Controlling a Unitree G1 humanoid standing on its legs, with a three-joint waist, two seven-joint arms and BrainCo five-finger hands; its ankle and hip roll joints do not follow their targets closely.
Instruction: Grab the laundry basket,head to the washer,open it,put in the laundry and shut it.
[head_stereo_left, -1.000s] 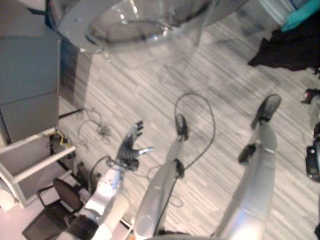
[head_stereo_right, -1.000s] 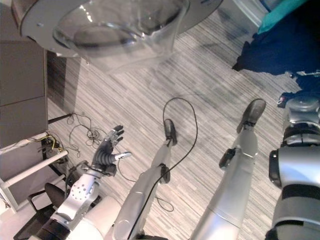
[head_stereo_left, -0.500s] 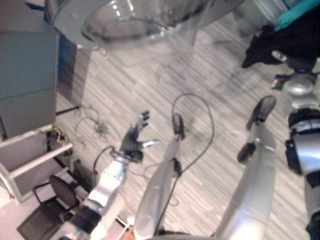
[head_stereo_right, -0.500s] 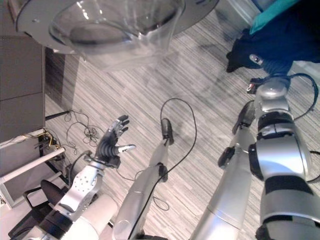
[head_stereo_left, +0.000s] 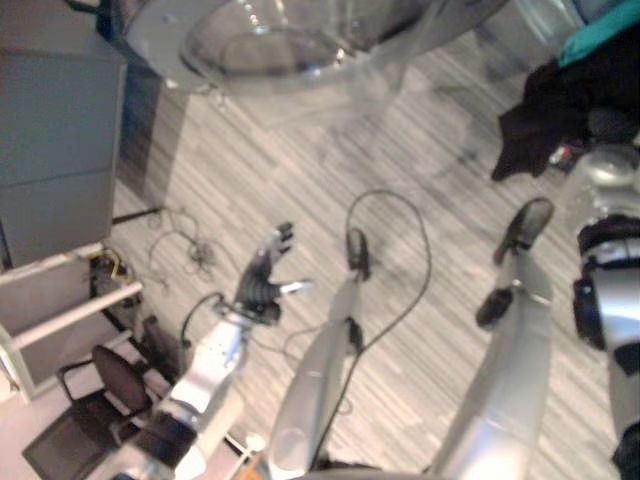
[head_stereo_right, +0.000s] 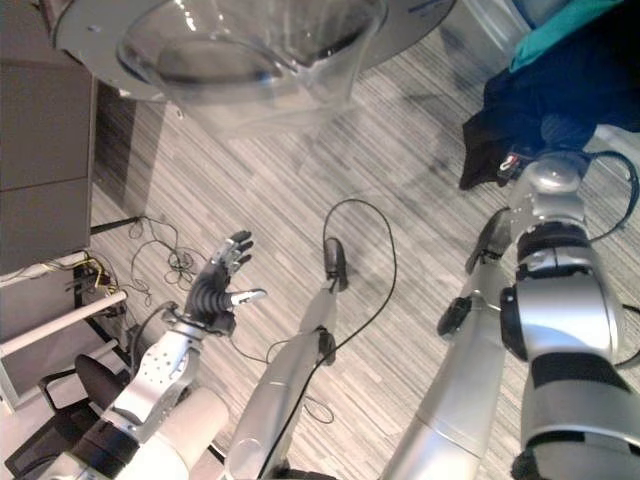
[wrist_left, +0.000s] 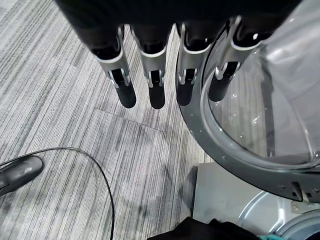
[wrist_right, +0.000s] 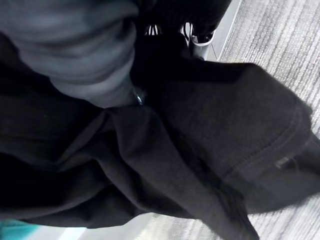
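Washer door (head_stereo_right: 240, 45), glass-bowled and swung open at the far left, stood well clear of the dark laundry (head_stereo_right: 560, 100) bunched at the far right with a teal piece beside it. The right hand (wrist_right: 192, 32) was buried in that dark cloth, its grip not readable, so the step in hand looked like gathering a load; best done by bunching the cloth fully and lifting clear before pushing it forward into the washer. Left hand (head_stereo_right: 218, 290) hung spread and empty over the floor; no writing legible anywhere.
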